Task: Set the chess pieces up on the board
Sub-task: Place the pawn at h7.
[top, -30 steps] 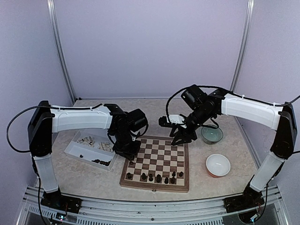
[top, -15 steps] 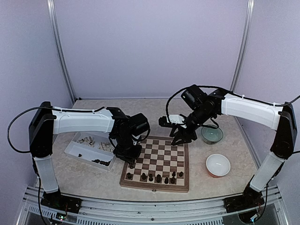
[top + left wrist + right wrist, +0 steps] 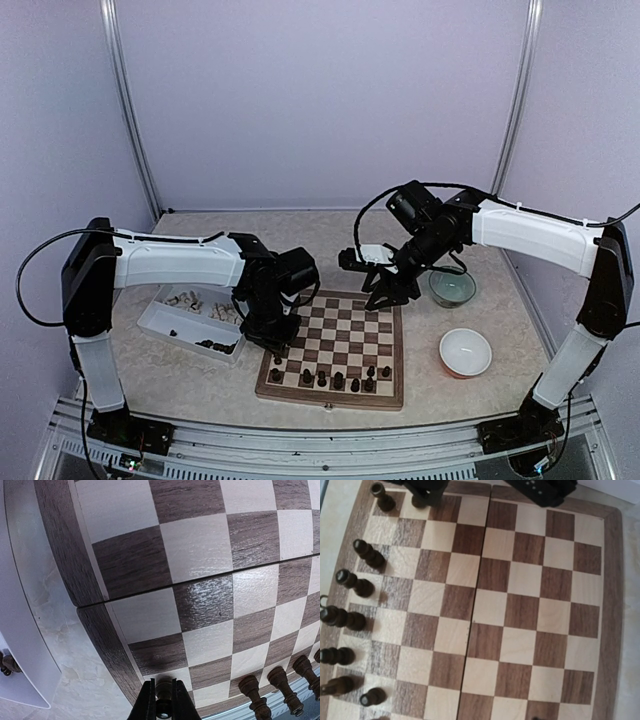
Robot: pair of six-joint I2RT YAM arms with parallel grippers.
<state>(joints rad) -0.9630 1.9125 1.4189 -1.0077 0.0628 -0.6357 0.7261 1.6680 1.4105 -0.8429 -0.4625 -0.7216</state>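
Observation:
The board (image 3: 345, 335) lies in the middle of the table. Several dark chess pieces (image 3: 338, 380) stand in a row along its near edge, and they also show in the right wrist view (image 3: 356, 582) and the left wrist view (image 3: 251, 692). My left gripper (image 3: 277, 352) hangs low over the board's near left corner, shut on a dark chess piece (image 3: 164, 692). A pale square lies just beyond its tips (image 3: 164, 702). My right gripper (image 3: 388, 296) hovers over the board's far edge, its fingers apart with nothing between them. They are out of the right wrist view, which shows the board (image 3: 535, 615).
A white tray (image 3: 158, 320) left of the board holds pale pieces (image 3: 186, 298) and dark pieces (image 3: 216, 346); its rim (image 3: 22, 645) shows beside the board. A greenish bowl (image 3: 452, 288) and a white bowl (image 3: 465, 352) stand right of the board.
My left gripper has carried the dark piece along the board's left side toward the near corner and lower. The right arm has stayed still.

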